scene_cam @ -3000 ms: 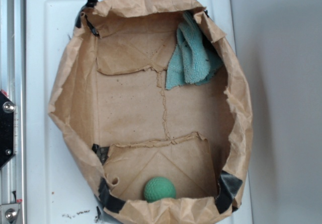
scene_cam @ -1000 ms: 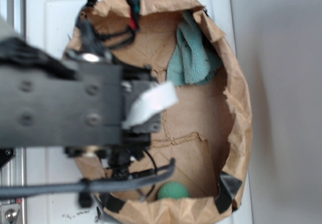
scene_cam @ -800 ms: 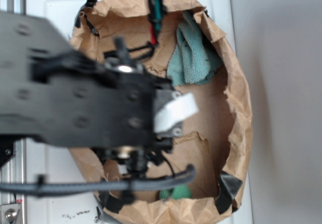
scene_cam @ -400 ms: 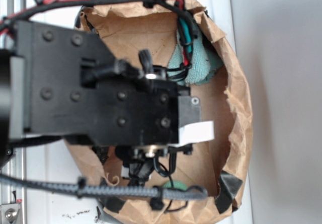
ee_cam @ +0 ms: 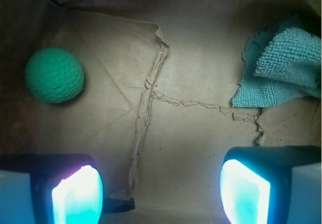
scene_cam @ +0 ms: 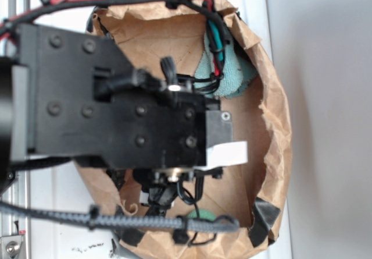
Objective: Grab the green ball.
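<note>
My arm has swung in over the paper bag (scene_cam: 273,125) and now sits still, claw (ee_cam: 161,191) released and empty, with the green ball (ee_cam: 54,75) off to one side, so I must shift across.

Dim wrist view, glaring foreground.

No legible text, brand, number or sign in either view. White label (scene_cam: 225,153) on black robot arm (scene_cam: 110,110) blank. Dark scribble marks (scene_cam: 86,248) on white bench (scene_cam: 64,206) below paper bag (scene_cam: 273,125), unreadable.
</note>
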`<action>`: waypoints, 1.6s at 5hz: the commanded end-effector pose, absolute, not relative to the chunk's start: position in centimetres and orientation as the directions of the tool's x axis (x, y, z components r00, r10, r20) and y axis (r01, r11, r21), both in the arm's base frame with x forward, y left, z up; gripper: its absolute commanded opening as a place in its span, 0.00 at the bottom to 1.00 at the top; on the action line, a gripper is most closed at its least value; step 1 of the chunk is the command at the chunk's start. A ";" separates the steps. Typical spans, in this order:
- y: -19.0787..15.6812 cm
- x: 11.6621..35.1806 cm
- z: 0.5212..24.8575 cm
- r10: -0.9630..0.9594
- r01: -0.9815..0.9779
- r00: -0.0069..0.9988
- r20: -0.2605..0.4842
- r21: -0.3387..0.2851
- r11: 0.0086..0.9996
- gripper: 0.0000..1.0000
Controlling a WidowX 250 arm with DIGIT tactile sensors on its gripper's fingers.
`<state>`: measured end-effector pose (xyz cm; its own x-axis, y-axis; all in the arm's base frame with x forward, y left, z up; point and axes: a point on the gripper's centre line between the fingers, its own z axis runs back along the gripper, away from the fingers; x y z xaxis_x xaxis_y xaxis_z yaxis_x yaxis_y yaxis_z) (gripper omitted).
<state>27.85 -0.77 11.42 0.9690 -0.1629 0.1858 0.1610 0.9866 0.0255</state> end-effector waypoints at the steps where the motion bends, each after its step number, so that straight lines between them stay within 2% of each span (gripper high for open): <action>1: -0.1 29.4 12.2 -0.378 0.378 0.881 0.284 0.055 0.924 1.00; 2: 1.4 29.9 11.0 -0.503 0.511 0.817 0.282 0.053 0.858 1.00; 3: 2.4 30.5 10.8 -0.599 0.633 0.737 0.313 -0.007 0.774 1.00; 4: 1.6 30.6 8.1 -0.697 0.736 0.648 0.309 -0.017 0.677 1.00; 5: -0.9 29.5 7.0 -0.809 0.863 0.472 0.351 0.002 0.504 1.00; 6: -2.9 28.6 7.3 -0.835 0.910 0.378 0.400 0.004 0.414 1.00; 8: -7.0 28.3 7.6 -0.863 0.958 0.232 0.448 0.050 0.284 1.00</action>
